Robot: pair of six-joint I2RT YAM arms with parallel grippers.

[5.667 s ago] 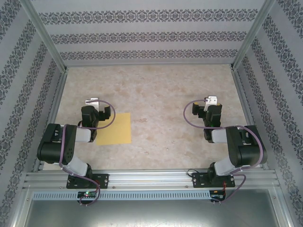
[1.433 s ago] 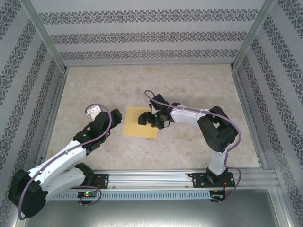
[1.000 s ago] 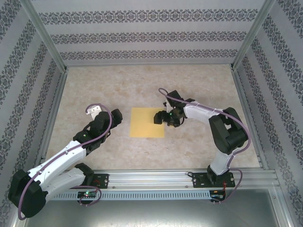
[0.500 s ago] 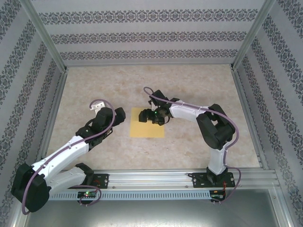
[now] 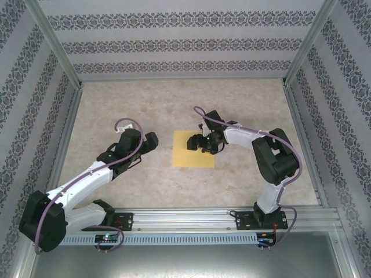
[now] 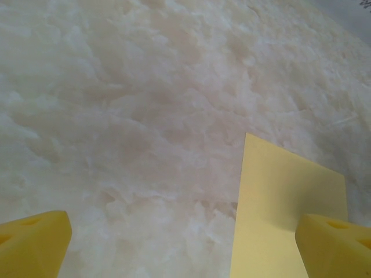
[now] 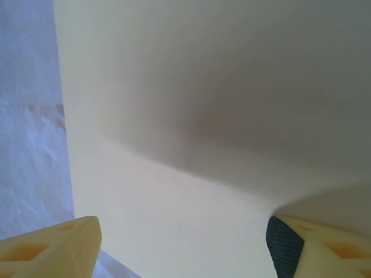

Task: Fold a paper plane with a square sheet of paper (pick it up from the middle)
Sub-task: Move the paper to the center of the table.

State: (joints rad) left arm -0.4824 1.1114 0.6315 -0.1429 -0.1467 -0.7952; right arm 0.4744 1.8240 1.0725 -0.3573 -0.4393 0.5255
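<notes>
Item: square sheet of paper (image 5: 188,157), yellow-orange, unfolded. It lay flat on the marbled counter (image 5: 243,104) near the middle, between the two arms.

Right hand (image 5: 197,143): it stood over the sheet's far half, reaching in from the right. In the wrist view its fingers (image 7: 52,249) were spread wide, with the sheet (image 7: 203,116) beneath and between them. Whether the tips touched the sheet could not be told.

Left hand (image 5: 152,141): it was just beside the sheet's left edge, over bare counter. Its yellow fingers (image 6: 36,243) were fully spread and held nothing, with the sheet's corner (image 6: 278,208) ahead on its right.
</notes>
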